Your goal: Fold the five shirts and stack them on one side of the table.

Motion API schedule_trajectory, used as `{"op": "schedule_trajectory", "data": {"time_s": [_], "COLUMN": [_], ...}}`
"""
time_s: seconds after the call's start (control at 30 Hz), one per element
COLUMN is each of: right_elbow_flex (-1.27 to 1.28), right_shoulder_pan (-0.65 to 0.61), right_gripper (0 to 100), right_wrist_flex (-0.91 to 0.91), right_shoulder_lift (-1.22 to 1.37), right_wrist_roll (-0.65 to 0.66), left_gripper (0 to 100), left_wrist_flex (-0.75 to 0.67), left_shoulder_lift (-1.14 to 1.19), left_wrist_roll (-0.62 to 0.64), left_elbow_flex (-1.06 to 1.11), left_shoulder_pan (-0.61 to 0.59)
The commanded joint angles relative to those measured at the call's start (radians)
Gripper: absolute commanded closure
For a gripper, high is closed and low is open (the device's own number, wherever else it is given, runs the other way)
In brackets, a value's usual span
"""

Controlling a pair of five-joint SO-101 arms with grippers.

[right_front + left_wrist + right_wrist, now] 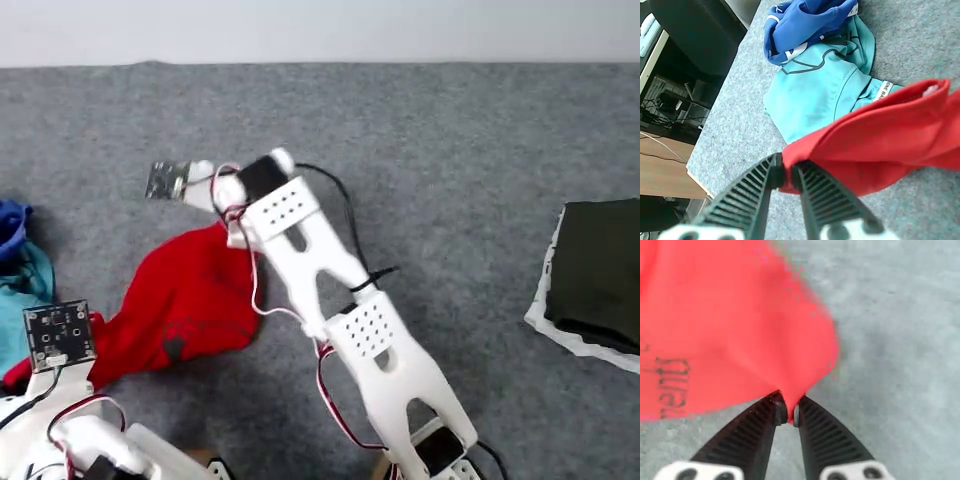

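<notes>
A red shirt (180,300) is held up off the grey table between both arms. My left gripper (787,175) is shut on one corner of the red shirt (880,135) near the table's front left. My right gripper (787,412) is shut on another edge of the red shirt (730,330), farther back toward the middle. A teal shirt (820,90) and a blue shirt (805,22) lie crumpled together at the left edge (20,270). A folded dark green shirt (600,275) rests on a white one at the right edge.
The table is covered in grey carpet (450,150), bare at the back and middle right. In the left wrist view the table's edge (715,140) drops off to a desk with cables and a dark chair back.
</notes>
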Motion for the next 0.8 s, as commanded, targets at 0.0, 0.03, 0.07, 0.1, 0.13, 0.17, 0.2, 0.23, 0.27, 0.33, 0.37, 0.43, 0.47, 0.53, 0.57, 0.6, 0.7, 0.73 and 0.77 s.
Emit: {"op": "schedule_trajectory", "data": {"time_s": [0.0, 0.03, 0.07, 0.1, 0.13, 0.17, 0.2, 0.23, 0.27, 0.33, 0.37, 0.43, 0.47, 0.53, 0.57, 0.6, 0.7, 0.73, 0.77], "right_elbow_flex": [0.043, 0.087, 0.143, 0.206, 0.278, 0.358, 0.442, 0.534, 0.628, 0.825, 0.921, 1.105, 1.189, 1.349, 1.422, 1.488, 1.642, 1.676, 1.705], "right_shoulder_pan": [0.045, 0.054, 0.062, 0.074, 0.084, 0.093, 0.101, 0.110, 0.114, 0.116, 0.113, 0.108, 0.107, 0.110, 0.111, 0.113, 0.113, 0.113, 0.113], "right_gripper": [98.8, 98.8, 98.8, 98.8, 98.8, 98.8, 98.8, 98.8, 98.8, 98.8, 98.8, 98.8, 98.8, 98.8, 98.8, 98.8, 98.8, 98.8, 98.8], "right_wrist_flex": [0.044, 0.044, 0.044, 0.044, 0.044, 0.044, 0.044, 0.044, 0.044, 0.044, 0.044, 0.044, 0.042, 0.038, 0.036, 0.036, 0.030, 0.018, 0.005], "right_shoulder_lift": [-0.189, -0.234, -0.288, -0.343, -0.404, -0.467, -0.530, -0.598, -0.665, -0.796, -0.858, -0.975, -1.026, -1.118, -1.153, -1.178, -1.211, -1.211, -1.210], "right_wrist_roll": [-0.015, -0.015, -0.015, -0.015, -0.015, -0.015, -0.015, -0.015, -0.015, -0.014, -0.014, -0.015, -0.017, -0.017, -0.017, -0.018, -0.043, -0.061, -0.075], "left_gripper": [100, 100, 100, 100, 100, 100, 100, 100, 100, 100, 100, 100, 100, 100, 100, 100, 100, 100, 100], "left_wrist_flex": [0.015, 0.017, 0.017, 0.015, 0.017, 0.018, 0.018, 0.020, 0.029, 0.061, 0.078, 0.121, 0.155, 0.193, 0.190, 0.190, 0.190, 0.190, 0.190], "left_shoulder_lift": [0.005, 0.005, 0.005, 0.011, 0.026, 0.052, 0.086, 0.126, 0.173, 0.285, 0.348, 0.473, 0.528, 0.628, 0.663, 0.690, 0.747, 0.764, 0.775], "left_wrist_roll": [-0.012, -0.012, -0.012, -0.014, -0.028, -0.044, -0.057, -0.060, -0.060, -0.061, -0.061, -0.066, -0.083, -0.100, -0.104, -0.126, -0.224, -0.250, -0.275], "left_elbow_flex": [-0.117, -0.147, -0.170, -0.185, -0.199, -0.216, -0.239, -0.268, -0.305, -0.389, -0.435, -0.526, -0.567, -0.625, -0.636, -0.638, -0.613, -0.598, -0.579], "left_shoulder_pan": [-0.005, -0.003, -0.003, -0.003, -0.003, -0.005, -0.009, -0.011, -0.011, -0.003, 0.000, 0.038, 0.058, 0.092, 0.103, 0.114, 0.144, 0.155, 0.166]}}
